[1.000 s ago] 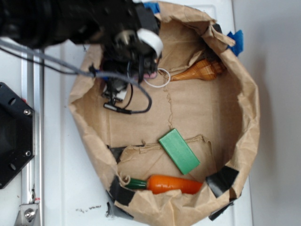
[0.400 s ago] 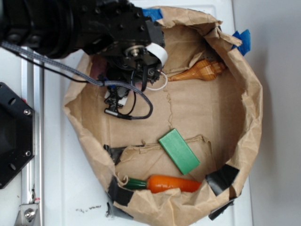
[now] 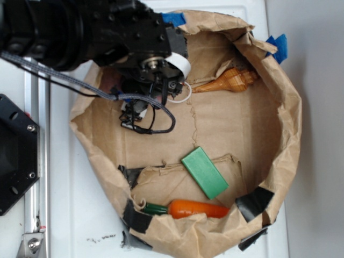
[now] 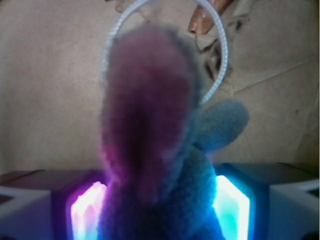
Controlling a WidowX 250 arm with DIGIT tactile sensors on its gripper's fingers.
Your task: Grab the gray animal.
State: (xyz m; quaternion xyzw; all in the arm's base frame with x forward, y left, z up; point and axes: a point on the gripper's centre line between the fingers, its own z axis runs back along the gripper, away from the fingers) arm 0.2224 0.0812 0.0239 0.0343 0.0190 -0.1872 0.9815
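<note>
Op, status: end effector (image 4: 159, 200) is clamped on the gray animal (image 4: 165, 165). In wrist cam you've got plush filling the gap betw both glowing pads (image 4: 87, 212), pressed against it on each side. Pink inner ear sticks up toward the lens, second gray ear off to the right, thin white ring loop (image 4: 220, 55) arcs behind the head.

Exterior cam: arm covers the toy almost fully; only the white ring (image 3: 185, 94) shows, peeking out just right of the end effector (image 3: 156, 80). That puts the animal in the upper-left part of the brown paper bag (image 3: 290, 129), which lies rolled open on the white worktop (image 3: 75, 204). Can't tell from either view whether the toy is touching the paper or off it.

Other stuff in the bag:
- brown seashell (image 3: 228, 80), upper right, tip near the ring, not touching as far as I can see
- green block (image 3: 204, 173), lower centre, lying flat, tilted
- orange carrot (image 3: 185, 208) w/ green top, near the bottom rim, just below the block

Black cable (image 3: 156, 121) loops under the end effector onto the paper. Blue tape (image 3: 277, 45) on the bag's upper-right rim.
</note>
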